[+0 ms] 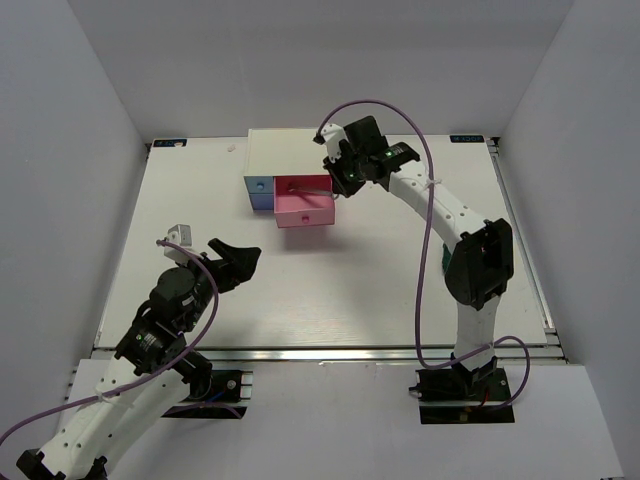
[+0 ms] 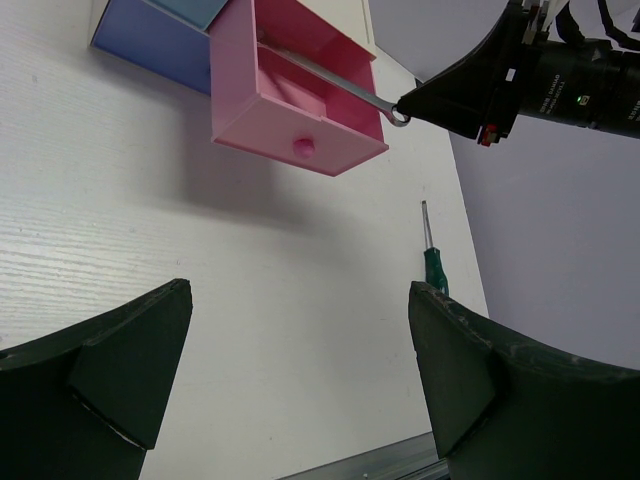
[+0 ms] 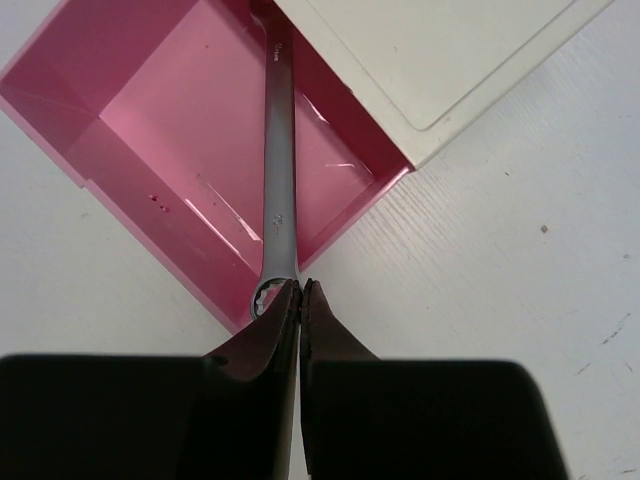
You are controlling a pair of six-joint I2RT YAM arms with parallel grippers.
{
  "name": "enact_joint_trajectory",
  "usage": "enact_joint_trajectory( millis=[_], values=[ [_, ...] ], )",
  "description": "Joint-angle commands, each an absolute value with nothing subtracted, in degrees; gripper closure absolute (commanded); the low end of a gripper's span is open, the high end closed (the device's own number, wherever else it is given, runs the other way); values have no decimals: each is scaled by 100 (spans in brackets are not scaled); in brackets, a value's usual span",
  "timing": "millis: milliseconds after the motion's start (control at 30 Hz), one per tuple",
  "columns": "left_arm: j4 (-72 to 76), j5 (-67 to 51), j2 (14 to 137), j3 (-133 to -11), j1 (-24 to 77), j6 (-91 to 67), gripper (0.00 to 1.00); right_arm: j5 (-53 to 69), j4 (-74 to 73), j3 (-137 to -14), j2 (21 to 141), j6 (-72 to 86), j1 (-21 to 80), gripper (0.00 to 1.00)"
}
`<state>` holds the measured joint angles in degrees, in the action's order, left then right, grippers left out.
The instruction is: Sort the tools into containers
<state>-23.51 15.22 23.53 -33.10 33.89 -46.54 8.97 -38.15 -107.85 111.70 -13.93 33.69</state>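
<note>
Lying slantwise in the open pink drawer (image 3: 150, 130), the silver wrench (image 3: 280, 170) has its far end at the drawer's back corner. Its ring end is propped on the drawer's rim, low in the middle of the right wrist view. The right pincer (image 3: 300, 290) is squeezed closed, its tips touching that ring end; whether they nip the ring's edge I cannot tell. The drawer sticks out of the white cabinet (image 1: 285, 155) at top centre of the overhead view, beside a closed blue drawer (image 1: 258, 194). The left pincer (image 1: 235, 262) hangs spread wide and holds nothing, lower left of the drawer. A green-handled screwdriver (image 2: 434, 268) lies on the white table (image 2: 150, 230), right of centre in the left wrist view.
</note>
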Motion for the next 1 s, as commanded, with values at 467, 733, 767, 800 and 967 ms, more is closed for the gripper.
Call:
enact_joint_trajectory(
  millis=[467,733,767,800,967],
  values=[
    [-2496,1582,2303,-3357,3401,-4667,2,923,-3401,-10898,11074,-1072,3700,85],
    [-2549,1573,2303,-3401,3410,-4658,2,940,-3445,-11004,11022,-1265,3700,62],
    [-2558,1573,2285,-3393,3401,-4667,2,984,-3454,-11004,11004,-1300,3709,62],
    [-2575,1582,2276,-3393,3401,-4667,2,1071,-3472,-11021,10987,-1440,3709,62],
    [-2540,1547,2267,-3366,3401,-4676,2,2267,-4042,-11363,11170,-2548,3709,62]
  ],
)
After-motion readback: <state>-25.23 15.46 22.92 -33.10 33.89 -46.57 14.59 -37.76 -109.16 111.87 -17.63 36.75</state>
